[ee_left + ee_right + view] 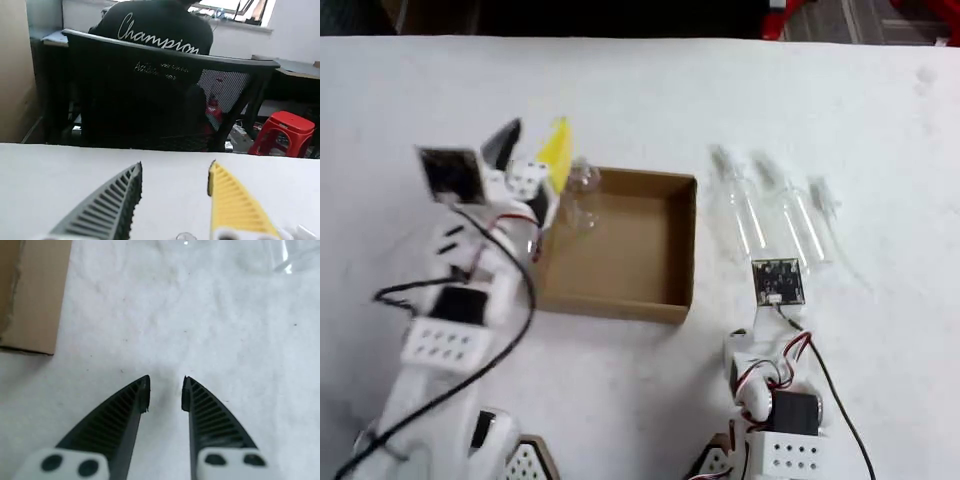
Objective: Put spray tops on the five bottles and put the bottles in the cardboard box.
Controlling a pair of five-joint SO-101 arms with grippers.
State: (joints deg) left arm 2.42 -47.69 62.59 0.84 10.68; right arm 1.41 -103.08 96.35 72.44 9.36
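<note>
Left gripper point(535, 135) hangs released, one bottle point(582, 190) beside it apparently inside the cardboard box point(620, 305); three bottles point(790, 220) lie unboxed, close together.

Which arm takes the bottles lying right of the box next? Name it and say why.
Right, likely. The open right gripper hangs just short of those bottles; the left gripper is beside the cardboard box's left edge.

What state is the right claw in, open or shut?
Open: the right claw has its two dark fingers apart, bare table showing between the tips, nothing held.
</note>
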